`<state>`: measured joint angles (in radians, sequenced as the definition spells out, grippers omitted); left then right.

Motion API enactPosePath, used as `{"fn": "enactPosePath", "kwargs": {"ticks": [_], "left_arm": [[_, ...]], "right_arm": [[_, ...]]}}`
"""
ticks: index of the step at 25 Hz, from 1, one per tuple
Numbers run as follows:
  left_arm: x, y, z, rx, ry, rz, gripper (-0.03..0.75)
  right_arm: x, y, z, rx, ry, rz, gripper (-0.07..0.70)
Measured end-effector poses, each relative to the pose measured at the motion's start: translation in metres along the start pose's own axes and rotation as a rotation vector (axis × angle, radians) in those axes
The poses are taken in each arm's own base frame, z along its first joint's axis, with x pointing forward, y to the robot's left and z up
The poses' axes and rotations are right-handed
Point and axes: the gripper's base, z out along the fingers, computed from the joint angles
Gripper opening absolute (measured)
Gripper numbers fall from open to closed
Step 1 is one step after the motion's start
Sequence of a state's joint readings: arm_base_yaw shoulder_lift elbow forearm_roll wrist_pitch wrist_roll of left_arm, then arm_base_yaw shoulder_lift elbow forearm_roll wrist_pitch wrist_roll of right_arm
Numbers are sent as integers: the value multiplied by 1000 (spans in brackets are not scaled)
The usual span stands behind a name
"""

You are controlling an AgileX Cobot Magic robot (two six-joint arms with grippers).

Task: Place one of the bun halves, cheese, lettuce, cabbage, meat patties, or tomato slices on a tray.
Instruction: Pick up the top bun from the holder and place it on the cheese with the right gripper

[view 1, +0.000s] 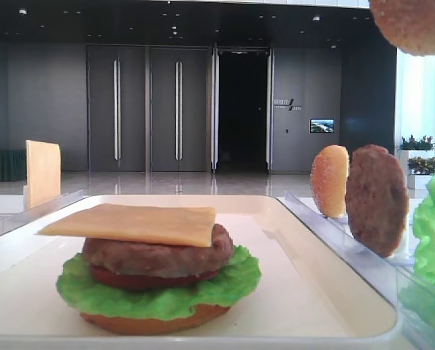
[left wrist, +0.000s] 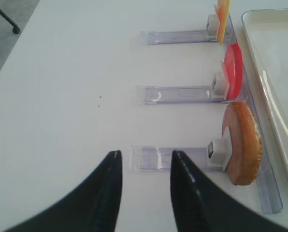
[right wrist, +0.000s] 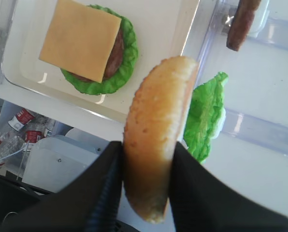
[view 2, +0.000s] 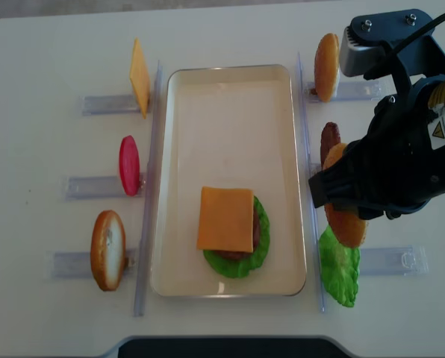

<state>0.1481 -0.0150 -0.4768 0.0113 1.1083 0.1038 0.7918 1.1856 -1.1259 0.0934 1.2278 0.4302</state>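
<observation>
My right gripper (right wrist: 146,151) is shut on a domed golden bun half (right wrist: 158,130), gripping it on edge above the right-hand rack. From above, that bun half (view 2: 347,220) hangs just right of the cream tray (view 2: 230,112), over a lettuce leaf (view 2: 338,270). On the tray a cheese slice (view 2: 225,218) tops a stack of meat patty (view 1: 159,255), tomato, lettuce (view 1: 232,281) and a flat bottom bun. My left gripper (left wrist: 145,155) is open and empty over bare table, left of a racked bun (left wrist: 243,145).
Clear racks flank the tray. The left one holds a cheese slice (view 2: 139,77), a tomato slice (view 2: 129,165) and a bun (view 2: 107,250). The right one holds a bun (view 2: 326,67) and a meat patty (view 2: 329,138).
</observation>
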Motion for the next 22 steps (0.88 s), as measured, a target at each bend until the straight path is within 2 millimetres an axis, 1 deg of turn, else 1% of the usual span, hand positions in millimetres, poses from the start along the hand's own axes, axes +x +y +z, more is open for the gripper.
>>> {"fn": "enactPosePath", "kwargs": {"ticks": [8, 13, 17, 22], "left_arm": [[0, 0, 0, 0, 0, 0, 265], [0, 0, 0, -1, 0, 0, 265], [0, 0, 0, -1, 0, 0, 265], [0, 0, 0, -1, 0, 0, 265]], "right_arm": [[2, 2, 1, -24, 14, -13, 238], [12, 8, 15, -127, 86, -52, 239], [10, 14, 18, -200, 53, -74, 239], [7, 17, 17, -238, 15, -103, 236]]}}
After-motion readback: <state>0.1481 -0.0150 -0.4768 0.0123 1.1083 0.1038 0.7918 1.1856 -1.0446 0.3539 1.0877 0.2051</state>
